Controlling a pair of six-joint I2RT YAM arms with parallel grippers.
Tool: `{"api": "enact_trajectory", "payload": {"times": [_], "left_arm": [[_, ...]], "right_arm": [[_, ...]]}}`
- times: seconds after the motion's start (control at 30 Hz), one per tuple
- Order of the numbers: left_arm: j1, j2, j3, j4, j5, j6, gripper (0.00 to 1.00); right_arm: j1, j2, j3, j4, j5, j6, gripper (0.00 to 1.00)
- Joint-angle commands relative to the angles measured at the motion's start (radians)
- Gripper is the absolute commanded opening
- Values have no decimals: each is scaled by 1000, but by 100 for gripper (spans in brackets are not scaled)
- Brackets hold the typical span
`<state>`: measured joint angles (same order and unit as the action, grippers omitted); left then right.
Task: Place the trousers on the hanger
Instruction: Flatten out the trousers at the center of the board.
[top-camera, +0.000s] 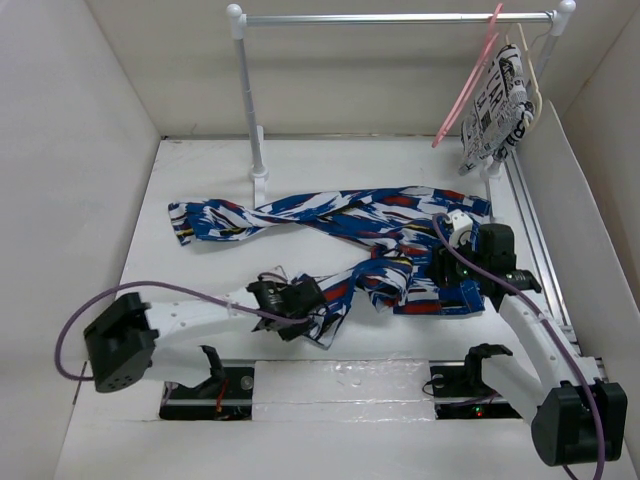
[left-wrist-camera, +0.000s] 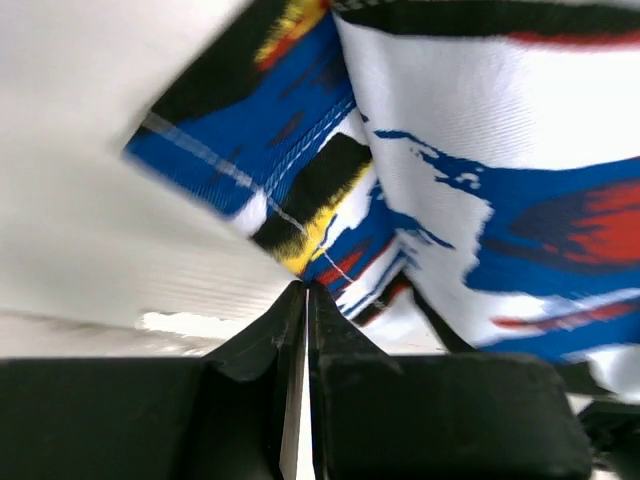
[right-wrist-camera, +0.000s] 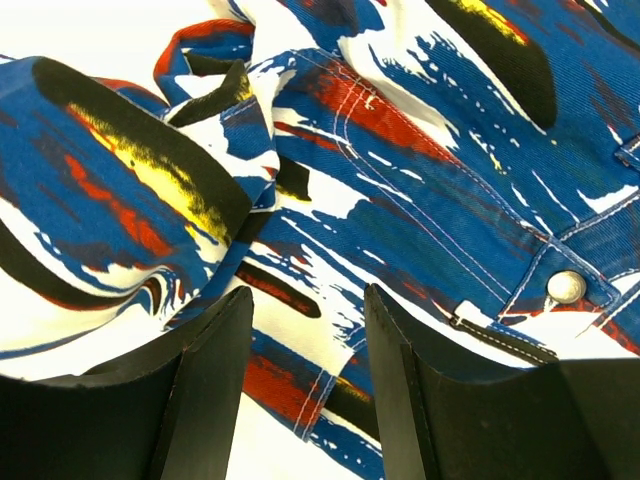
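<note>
My left gripper (left-wrist-camera: 305, 290) filled the bottom of its wrist view, black fingers clenched tip to tip on a hem of the trousers (top-camera: 350, 215). The cloth rose slack from the pinch, though that view was blurred. The white bench (top-camera: 200, 175) lay under everything. Across its middle the trousers sprawled, twisted. One leg ran toward the left edge, the other doubled back toward the near edge where my left gripper held it, and the waist lay bunched near the right edge. A white rail (top-camera: 400, 18) stood along the far edge. At its right end, by the far right corner, hung a white printed garment (top-camera: 497, 105) and beside it the pink hanger (top-camera: 468, 85), bare and tilted. My right gripper (right-wrist-camera: 308, 310) stood released over the waist, fingers apart above the cloth, near the silver button (right-wrist-camera: 566, 287).
</note>
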<state>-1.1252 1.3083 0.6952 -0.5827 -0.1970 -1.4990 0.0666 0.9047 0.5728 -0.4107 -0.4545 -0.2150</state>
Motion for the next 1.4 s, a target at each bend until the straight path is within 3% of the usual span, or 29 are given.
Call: {"api": "enact_trajectory", "payload": {"times": [0.0,0.13,0.3,0.33,0.4,0.47,0.53,0.57,0.67,0.73,0.83,1.07,1.37], "left_arm": [[57,-178,53,-271,-143,-21,0],[195,-375,113,-446,-261,16,0],[493,-512,228,-519,-367,141,0],[528,-514,240,-500,-363,214,0],[599,-488,230,-397,-227,323,0],[585,-449,143,-330,-69,324,0],[474,-419,77,-289,-56,205,0],[432,-414,26,-251,-70,163,14],[311,-350,16,-174,-88,97,31],[302,-183,52,-190,-104,103,30],[301,-110,69,-194,-113,106,28],[301,-97,-39,-72,-33,105,33],[283,-23,-50,-29,-1,118,38]], "right_arm": [[6,-9,9,33,-44,-23,54],[15,-9,-7,42,-65,-29,54],[24,-6,-14,32,-81,-49,54],[24,-3,-13,26,-82,-52,54],[33,-1,-10,18,-82,-60,54],[33,0,-1,15,-82,-66,54],[33,14,5,18,-90,-66,54],[33,20,18,15,-95,-69,54],[33,23,24,12,-101,-72,54],[33,22,16,16,-95,-70,54],[33,25,15,13,-96,-72,54],[33,10,21,3,-89,-73,54],[33,25,25,19,-96,-66,55]]}}
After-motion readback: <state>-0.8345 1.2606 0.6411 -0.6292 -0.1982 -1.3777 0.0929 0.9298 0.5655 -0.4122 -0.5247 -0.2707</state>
